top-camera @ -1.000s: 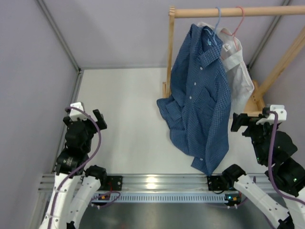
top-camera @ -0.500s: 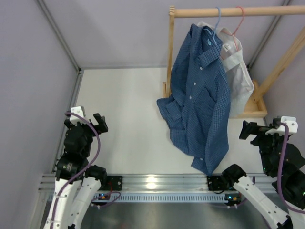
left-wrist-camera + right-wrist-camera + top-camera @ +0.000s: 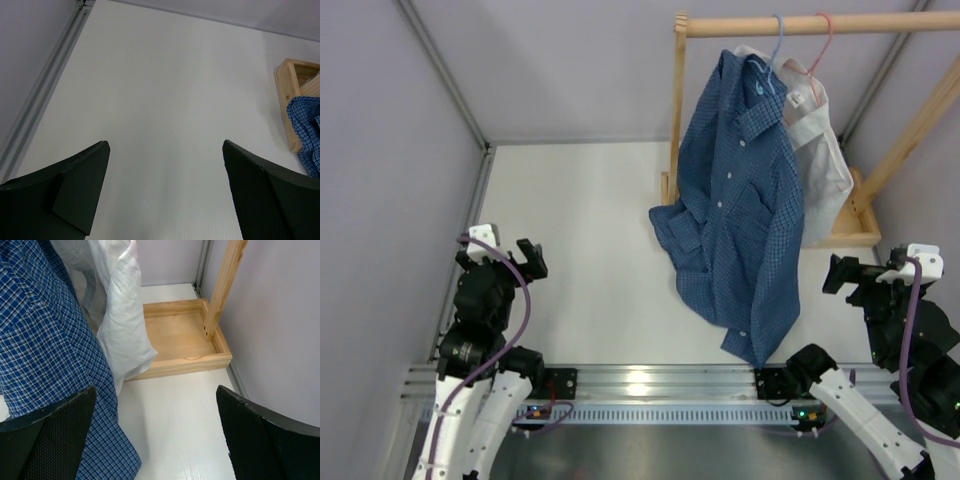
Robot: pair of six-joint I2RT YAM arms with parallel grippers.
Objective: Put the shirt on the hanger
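The blue checked shirt point(image 3: 740, 220) hangs from the light blue wire hanger point(image 3: 778, 42) on the wooden rail, its lower hem reaching the table near the front edge. It also shows at the right edge of the left wrist view point(image 3: 306, 130) and on the left in the right wrist view point(image 3: 45, 340). My left gripper point(image 3: 500, 255) is open at the near left, well away from the shirt, over bare table point(image 3: 165, 145). My right gripper point(image 3: 872, 270) is open just right of the shirt's hem point(image 3: 155, 388), with nothing between its fingers.
A white shirt point(image 3: 820, 150) hangs behind the blue one on a pink hanger point(image 3: 823, 35). The wooden rack's rail point(image 3: 880, 24), post point(image 3: 677, 110) and base tray point(image 3: 180, 335) stand at the far right. Grey walls enclose the white table point(image 3: 580, 230).
The right arm drew back toward the near edge and to the right, away from the shirt. For the last half second nothing has moved.
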